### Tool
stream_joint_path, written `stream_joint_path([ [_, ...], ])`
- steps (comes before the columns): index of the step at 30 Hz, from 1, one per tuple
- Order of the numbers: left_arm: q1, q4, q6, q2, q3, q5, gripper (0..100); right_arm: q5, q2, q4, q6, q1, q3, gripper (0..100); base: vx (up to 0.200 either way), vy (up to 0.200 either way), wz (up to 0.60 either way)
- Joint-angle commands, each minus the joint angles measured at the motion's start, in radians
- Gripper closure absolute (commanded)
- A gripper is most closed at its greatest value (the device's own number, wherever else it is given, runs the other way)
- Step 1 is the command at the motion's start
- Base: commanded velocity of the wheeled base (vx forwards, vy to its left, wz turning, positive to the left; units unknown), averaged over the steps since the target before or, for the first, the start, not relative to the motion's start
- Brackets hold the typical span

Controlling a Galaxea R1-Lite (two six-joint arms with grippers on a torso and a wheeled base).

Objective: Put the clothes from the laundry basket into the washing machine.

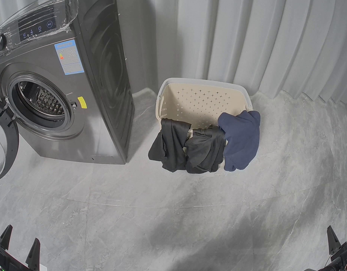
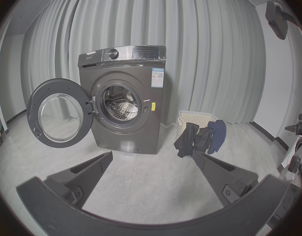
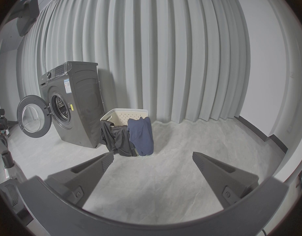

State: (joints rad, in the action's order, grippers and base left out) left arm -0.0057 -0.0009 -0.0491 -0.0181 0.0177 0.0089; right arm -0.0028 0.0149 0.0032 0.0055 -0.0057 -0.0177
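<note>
Draping over the near rim of the cream perforated plastic laundry basket (image 1: pixel 203 96), two black garments (image 1: pixel 171 143) and a navy blue garment (image 1: pixel 241 138) hide its front wall. The basket stands on the grey marbled floor (image 1: pixel 143 215) just right of centre, near the dark grey front-loading washing machine (image 1: pixel 102 64) at ten o'clock. The machine's round door (image 1: pixel 2 143), swung open, is cut off at nine. White pleated curtains (image 1: pixel 256 31) hang behind. Left claw (image 1: pixel 22 241) at seven and right claw (image 1: pixel 340 226) at five hover spread wide, holding nothing.

In the head view, the frame's left edge cuts off the washing machine door (image 1: pixel 8 142); draped clothes (image 1: pixel 203 151) hide the front wall of the laundry basket (image 1: pixel 203 102).
</note>
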Motion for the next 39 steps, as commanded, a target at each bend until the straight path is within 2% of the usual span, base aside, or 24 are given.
stream_joint_path([
  [1, 0.000, -0.001, 0.000, 0.017, -0.018, 0.000, 0, 0.000, 0.004, 0.000, -0.001, 0.000, 0.018, 0, 0.000, 0.000, 0.00],
  [7, 0.001, -0.001, -0.003, 0.017, -0.018, 0.002, 0, 0.001, 0.004, 0.001, -0.002, -0.003, 0.018, 0, 0.000, 0.000, 0.00],
  [16, 0.000, -0.001, -0.003, 0.017, -0.018, 0.002, 0, 0.000, 0.004, 0.000, -0.001, -0.002, 0.018, 0, 0.200, 0.000, 0.00],
  [25, 0.000, -0.001, -0.003, 0.017, -0.018, 0.002, 0, 0.001, 0.004, 0.001, -0.001, -0.002, 0.018, 0, 0.000, 0.000, 0.00],
  [37, 0.000, -0.001, -0.003, 0.017, -0.018, 0.002, 0, 0.001, 0.004, 0.001, -0.001, -0.002, 0.018, 0, 0.000, -0.200, 0.00],
  [39, 0.001, -0.001, -0.003, 0.017, -0.018, 0.002, 0, 0.001, 0.004, 0.001, -0.001, -0.002, 0.018, 0, 0.000, 0.000, 0.00],
])
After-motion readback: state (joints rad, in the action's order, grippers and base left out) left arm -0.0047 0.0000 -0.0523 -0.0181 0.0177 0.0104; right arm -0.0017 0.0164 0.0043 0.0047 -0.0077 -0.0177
